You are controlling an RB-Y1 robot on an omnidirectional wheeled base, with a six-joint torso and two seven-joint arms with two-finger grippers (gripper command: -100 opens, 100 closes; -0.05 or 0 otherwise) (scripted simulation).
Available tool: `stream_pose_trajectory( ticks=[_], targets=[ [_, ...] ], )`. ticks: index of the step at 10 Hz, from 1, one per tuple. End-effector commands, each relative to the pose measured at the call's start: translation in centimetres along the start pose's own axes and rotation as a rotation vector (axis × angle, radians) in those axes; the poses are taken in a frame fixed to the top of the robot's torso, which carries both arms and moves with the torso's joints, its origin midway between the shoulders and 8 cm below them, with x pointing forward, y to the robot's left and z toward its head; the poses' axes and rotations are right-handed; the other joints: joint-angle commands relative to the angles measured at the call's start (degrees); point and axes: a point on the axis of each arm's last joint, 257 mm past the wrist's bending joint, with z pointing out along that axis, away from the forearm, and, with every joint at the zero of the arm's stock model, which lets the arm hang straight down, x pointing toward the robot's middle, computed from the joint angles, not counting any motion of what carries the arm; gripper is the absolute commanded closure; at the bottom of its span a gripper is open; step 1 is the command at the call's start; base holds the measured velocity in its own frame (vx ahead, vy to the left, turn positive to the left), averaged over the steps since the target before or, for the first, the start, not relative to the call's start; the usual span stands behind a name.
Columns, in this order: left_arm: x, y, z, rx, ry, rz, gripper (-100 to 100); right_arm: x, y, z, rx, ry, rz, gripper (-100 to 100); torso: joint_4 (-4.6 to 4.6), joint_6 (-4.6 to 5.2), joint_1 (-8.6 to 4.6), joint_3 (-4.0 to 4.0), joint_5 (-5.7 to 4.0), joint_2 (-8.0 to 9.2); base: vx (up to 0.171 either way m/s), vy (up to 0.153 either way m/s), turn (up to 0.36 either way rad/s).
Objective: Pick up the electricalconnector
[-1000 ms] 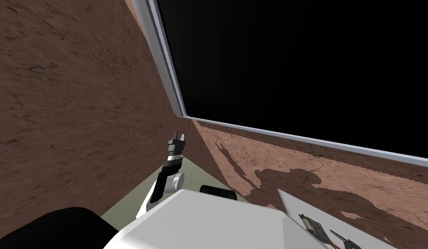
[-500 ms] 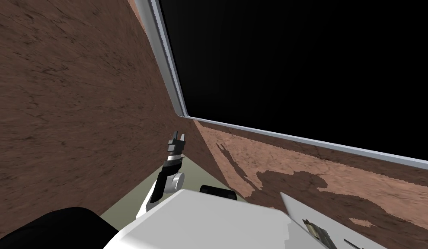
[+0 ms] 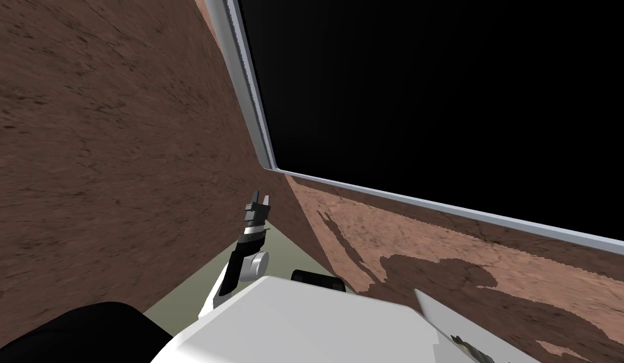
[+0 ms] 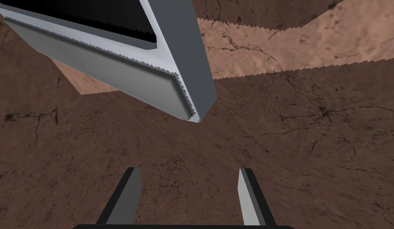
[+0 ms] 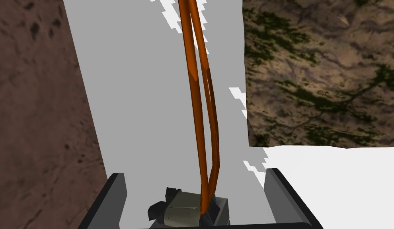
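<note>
Both jaws open; head turned, electricalconnector [image 3: 472, 348] near edge.

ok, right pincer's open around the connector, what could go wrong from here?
The connector sits deep inside the open right pincer, near its dark body, so the tips may hit the grey surface before closing.
The orange wires trail out ahead. Closing might pinch them, or a lift might drag them.
The left pincer points, open, at the brown wall, and a torso turn could bump it.

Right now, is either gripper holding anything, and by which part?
Nothing. The right gripper stands open around the connector, not gripping it; the left gripper is empty.
</note>
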Motion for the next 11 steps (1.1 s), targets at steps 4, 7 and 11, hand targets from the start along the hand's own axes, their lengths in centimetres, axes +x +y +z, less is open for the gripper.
stream_pose_trajectory(
  ticks=[4,7,11],
  targets=[
    [0.0,0.0,0.0,0.0,0.0,0.0,0,0.0,0.0,0.0,0.0,0.0,-0.001,100,0.01,0.0,0.04,0.01,0.0,0.01,0.0,0.0,0.0],
    [0.0,0.0,0.0,0.0,0.0,0.0,0,-0.3,-1.0,-0.6,0.002,-0.007,-0.016,100,0.01,0.0,0.04,0.01,0.01,0.01,-0.002,0.006,-0.051],
    [0.0,0.0,0.0,0.0,0.0,0.0,0,-0.4,-1.8,-0.9,0.002,-0.012,-0.028,0,0.02,0.01,0.15,0.04,0.04,0.06,-0.008,0.016,-0.07]
  ],
)
